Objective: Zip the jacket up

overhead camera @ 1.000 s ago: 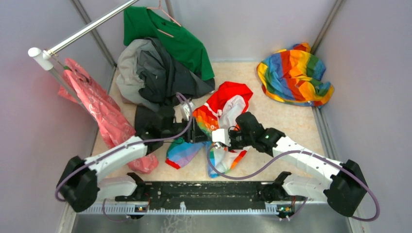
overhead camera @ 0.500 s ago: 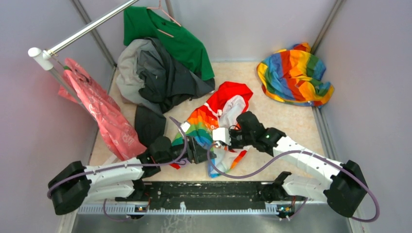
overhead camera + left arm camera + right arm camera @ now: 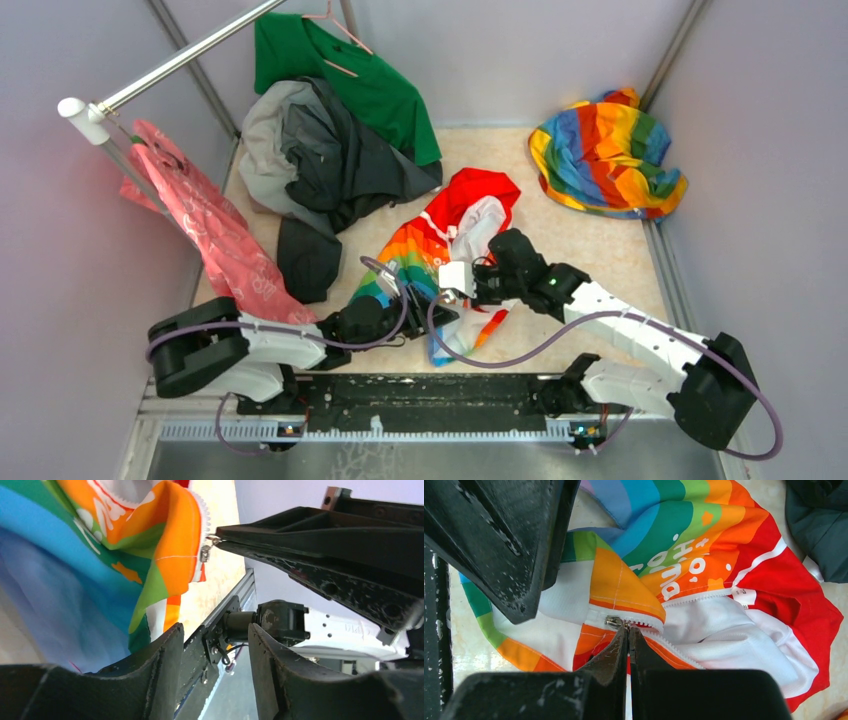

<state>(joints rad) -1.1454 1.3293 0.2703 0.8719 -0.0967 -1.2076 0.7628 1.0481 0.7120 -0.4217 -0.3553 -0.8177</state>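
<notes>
At centre, jacket (image 3: 420,245), hood (image 3: 485,190) pointing far, hem near, right gripper (image 3: 628,630) clamped on its zipper (image 3: 614,622), left gripper (image 3: 215,630) half-open, empty.

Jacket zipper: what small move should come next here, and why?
Probably bring the left tool onto the jacket just below the slider and close there. The right tool is shut on the pull, but the left tool's jaws stand open on nothing, so the cloth looks unanchored and may just bunch when the slider is drawn along.
</notes>
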